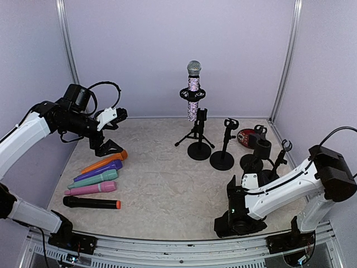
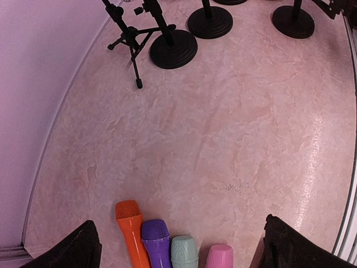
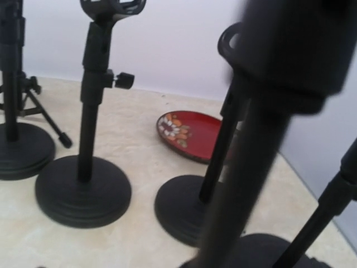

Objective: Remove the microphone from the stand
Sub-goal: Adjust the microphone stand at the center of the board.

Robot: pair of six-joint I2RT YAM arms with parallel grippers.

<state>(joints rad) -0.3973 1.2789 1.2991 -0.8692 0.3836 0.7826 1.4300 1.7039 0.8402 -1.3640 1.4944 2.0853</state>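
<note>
- The microphone (image 1: 193, 89) is seen upright at 12 o'clock on the surface (image 1: 167, 187), held in the ring clip of a tripod stand (image 1: 195, 134), and is touched by neither arm.
- The left gripper (image 2: 178, 251) is shown raised at 9 o'clock, its jaws spread wide apart and holding nothing, above a row of loose microphones (image 1: 97, 176) laid side by side at 8 o'clock.
- The right gripper (image 1: 238, 187) is pictured low at 4 o'clock, just beside the empty stands (image 1: 223, 151) clustered at 2 o'clock. Its jaws are apart, though its wrist view is filled by a blurred dark post close to the lens.
- A red dish (image 1: 245, 137) is seen behind those stands, near the back wall.
- The step in hand is judged to be the approach: the microphone has not yet been reached, and both arms are well apart from it.
- For the next move, open jaws would need to be brought around the microphone's body above the ring and closed firmly. A straight upward lift would then be called for, so that the light tripod is not dragged or tipped.
</note>
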